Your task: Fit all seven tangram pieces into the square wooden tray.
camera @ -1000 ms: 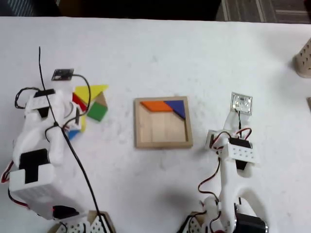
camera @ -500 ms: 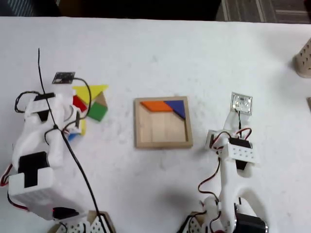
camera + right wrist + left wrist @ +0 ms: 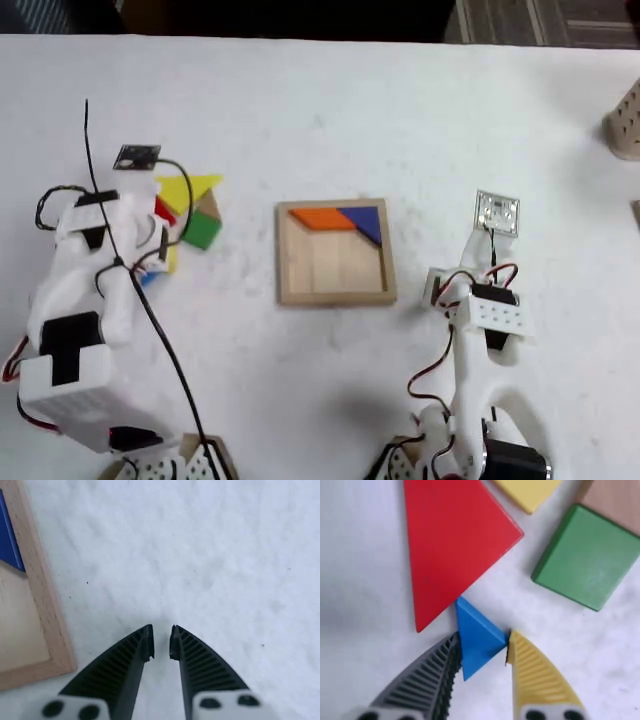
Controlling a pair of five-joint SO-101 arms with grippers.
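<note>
The square wooden tray (image 3: 337,296) lies mid-table, with an orange piece (image 3: 322,217) and a dark blue triangle (image 3: 366,222) along its far side. To its left lies a loose pile: a yellow triangle (image 3: 186,188), a red triangle (image 3: 447,540), a green square (image 3: 587,562), a tan piece (image 3: 615,502) and a small blue triangle (image 3: 477,630). My left gripper (image 3: 482,645) is over this pile, its grey and yellow fingers shut on the small blue triangle's sides. My right gripper (image 3: 161,642) rests slightly open over bare table beside the tray's right rim (image 3: 42,610).
A small board (image 3: 133,156) with a black cable is mounted on my left arm, and another board (image 3: 497,212) on my right arm. A pale pegged object (image 3: 626,125) stands at the table's right edge. White tabletop stretches behind and in front of the tray.
The left arm has shifted slightly at the pile. The right arm and the tray's pieces have not moved.
</note>
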